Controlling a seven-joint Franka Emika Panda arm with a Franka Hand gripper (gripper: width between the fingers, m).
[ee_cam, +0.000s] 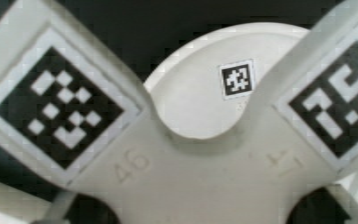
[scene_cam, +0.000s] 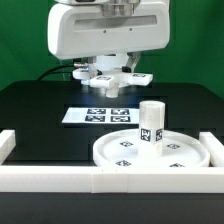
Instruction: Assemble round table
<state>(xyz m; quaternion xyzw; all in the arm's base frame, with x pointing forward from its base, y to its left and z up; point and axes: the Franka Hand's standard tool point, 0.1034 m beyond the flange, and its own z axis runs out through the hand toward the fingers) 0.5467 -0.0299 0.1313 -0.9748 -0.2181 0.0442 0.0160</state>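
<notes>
White cross-shaped foot piece (scene_cam: 110, 82) is clamped in the gripper (scene_cam: 107, 74), clear of the table, behind the marker board (scene_cam: 100, 115); short cylindrical leg (scene_cam: 151, 124) stands upright on the large rimmed disc (scene_cam: 116, 152).

Leg (scene_cam: 151, 122) upright on rimmed disc (scene_cam: 113, 151), cross-shaped foot piece (scene_cam: 108, 80) in claw (scene_cam: 107, 70), marker board (scene_cam: 98, 114) between

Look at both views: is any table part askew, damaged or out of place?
Nothing stands out. The leg stands upright on the disc, and the cross-shaped foot piece at the gripper looks intact.
</notes>
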